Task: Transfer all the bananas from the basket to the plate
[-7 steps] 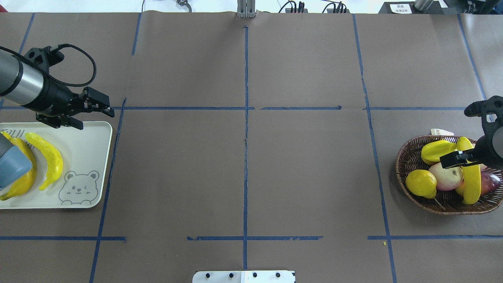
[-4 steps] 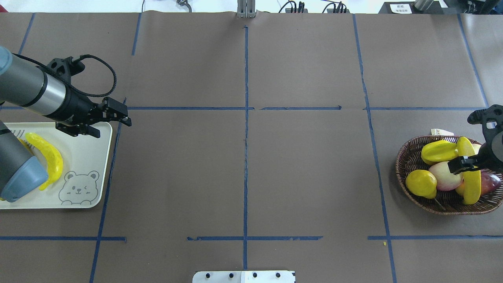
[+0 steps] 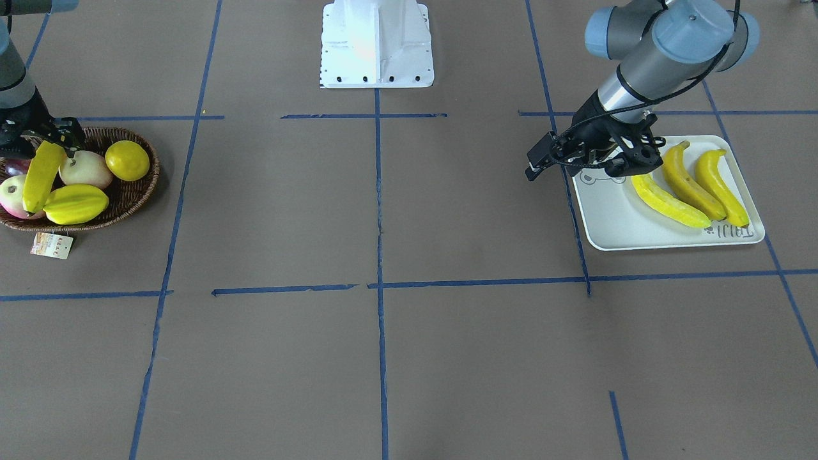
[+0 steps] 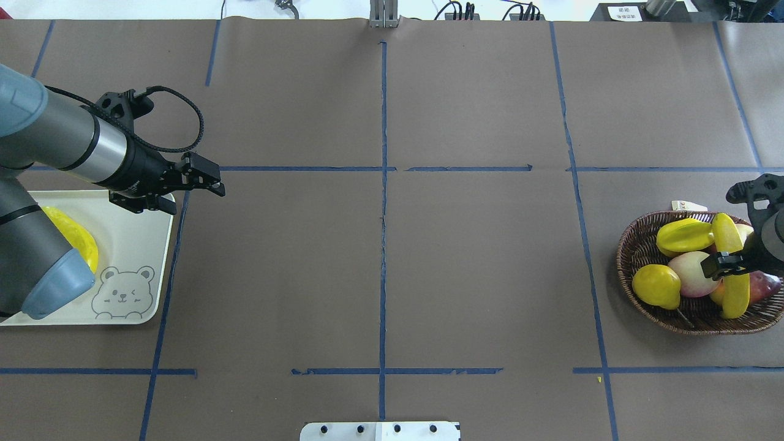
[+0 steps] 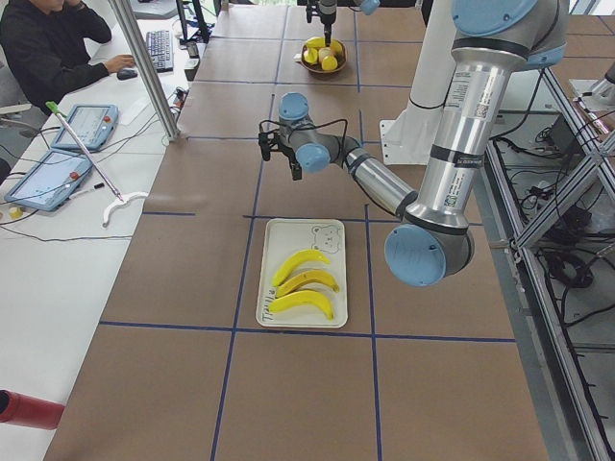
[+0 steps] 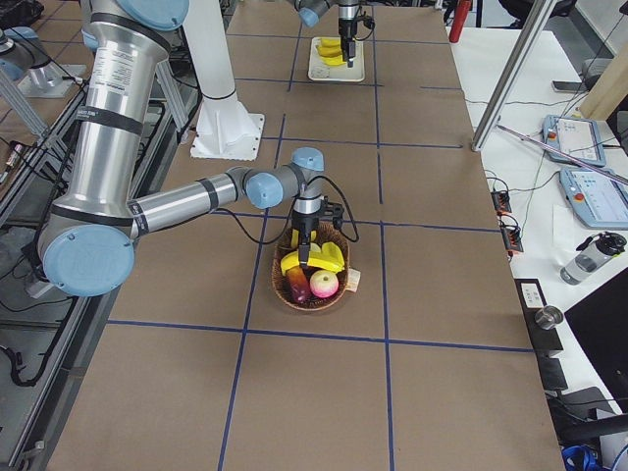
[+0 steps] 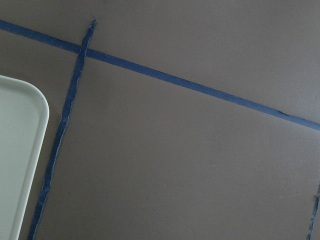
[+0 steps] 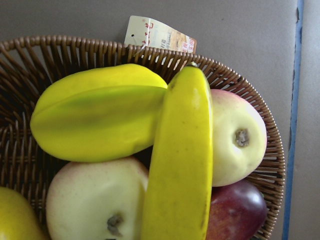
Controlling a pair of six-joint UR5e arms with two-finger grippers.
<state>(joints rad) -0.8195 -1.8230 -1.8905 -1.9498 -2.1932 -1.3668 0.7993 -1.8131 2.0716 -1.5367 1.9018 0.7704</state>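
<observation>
Three yellow bananas [image 3: 690, 182] lie side by side on the off-white plate [image 3: 613, 223]; the overhead view shows just one banana [image 4: 82, 242] past my left arm. My left gripper [image 4: 205, 184] hangs open and empty over bare table off the plate's far right corner [image 3: 543, 156]. One more banana [image 4: 735, 291] lies across the fruit in the wicker basket [image 4: 625, 257], and shows among other fruit in the right wrist view [image 8: 182, 160]. My right gripper [image 4: 726, 262] stands open directly over this banana's middle, its fingers either side of it [image 3: 54, 137].
The basket also holds a starfruit [image 4: 683, 236], a lemon [image 4: 655, 285], a pale apple [image 4: 695, 275] and a dark red fruit [image 4: 765, 285]. A paper tag [image 4: 686, 206] hangs off its far rim. A person [image 5: 48, 48] sits at the desk beside the table.
My left gripper has travelled right, from over the plate's far edge to beyond its corner. My right gripper has shifted slightly and come lower over the basket banana, which has stayed put.
</observation>
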